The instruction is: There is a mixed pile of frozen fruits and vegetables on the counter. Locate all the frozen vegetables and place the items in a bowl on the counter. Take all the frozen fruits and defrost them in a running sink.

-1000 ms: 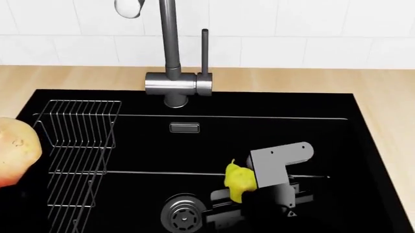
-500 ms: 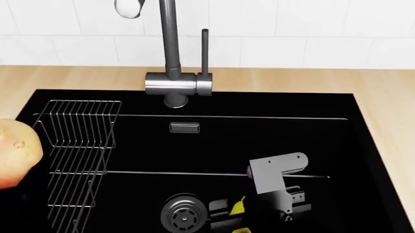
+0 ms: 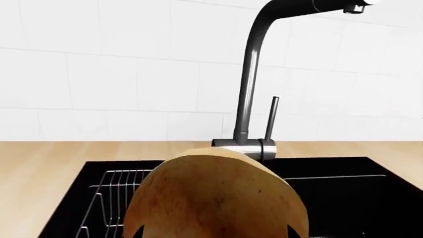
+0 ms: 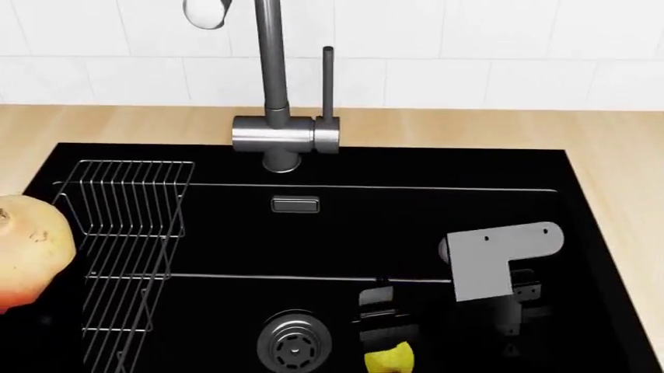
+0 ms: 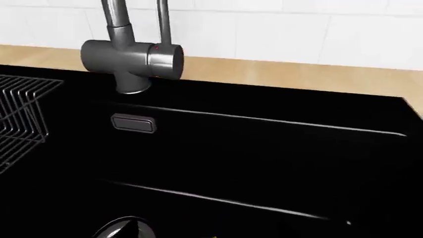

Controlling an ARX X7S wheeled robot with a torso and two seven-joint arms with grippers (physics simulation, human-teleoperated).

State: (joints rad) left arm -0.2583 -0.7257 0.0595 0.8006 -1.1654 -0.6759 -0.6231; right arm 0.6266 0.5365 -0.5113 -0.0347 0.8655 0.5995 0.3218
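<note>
Pear [image 4: 390, 358] lies on the sink [image 4: 311, 233] floor by the drain [image 4: 295, 342]. My right gripper [image 4: 379, 307]: jaw state unclear. Left gripper unseen, carrying the tan round fruit [image 3: 218, 198] over the rack [image 4: 130, 233] for defrosting.

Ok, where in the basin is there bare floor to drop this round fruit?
Bare: the black sink floor between wire basket rack and right gripper bracket. Crowded: near edge, with steel drain and yellow pear.

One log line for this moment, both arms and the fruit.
pear: in sink by drain | right pincer: over basin, state unclear | left pincer: holds tan fruit | tap: no water seen
</note>
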